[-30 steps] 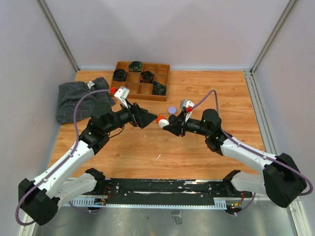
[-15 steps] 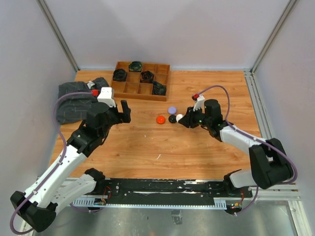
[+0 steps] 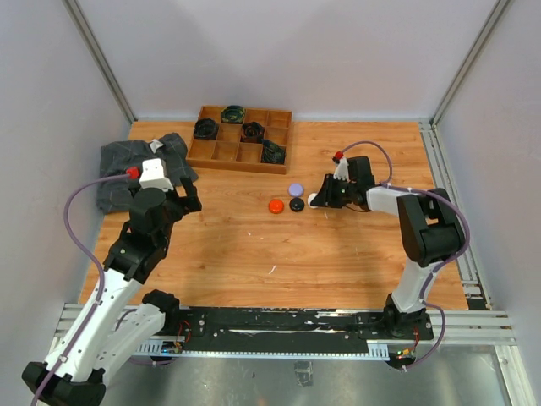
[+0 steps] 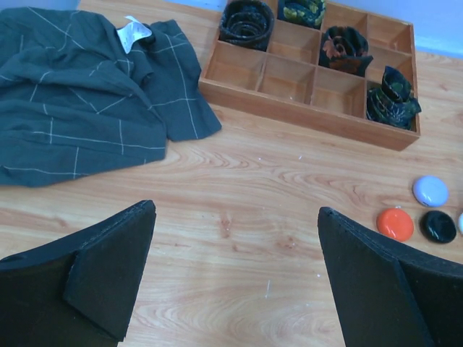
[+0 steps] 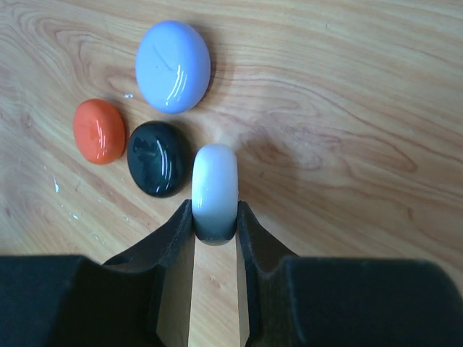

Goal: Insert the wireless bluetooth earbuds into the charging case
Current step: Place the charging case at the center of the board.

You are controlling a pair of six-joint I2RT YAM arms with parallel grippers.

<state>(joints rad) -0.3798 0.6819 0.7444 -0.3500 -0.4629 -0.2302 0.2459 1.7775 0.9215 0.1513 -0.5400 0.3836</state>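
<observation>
Three round charging cases lie flat mid-table: orange (image 3: 275, 205) (image 5: 100, 131), black (image 3: 297, 204) (image 5: 158, 158) and lilac (image 3: 295, 189) (image 5: 173, 66). A fourth, white case (image 3: 312, 201) (image 5: 215, 181) stands on edge just right of the black one, with my right gripper (image 3: 316, 200) (image 5: 215, 211) shut on its rim, low over the wood. My left gripper (image 3: 188, 198) (image 4: 235, 210) hangs wide open and bare over the table, well left of the cases, which show at the right edge of its view as orange (image 4: 395, 224), black (image 4: 438, 226) and lilac (image 4: 430, 191). The earbuds are out of view.
A wooden compartment tray (image 3: 241, 167) (image 4: 304, 116) with several dark rolled items stands at the back centre. A dark grey checked cloth (image 3: 135, 165) (image 4: 72, 108) lies crumpled at the back left. Metal rails run along the right side.
My left arm has pulled back to the left, away from the centre, and its jaws have spread fully. The right gripper has shifted right with the white case; the orange case now lies on the table.
</observation>
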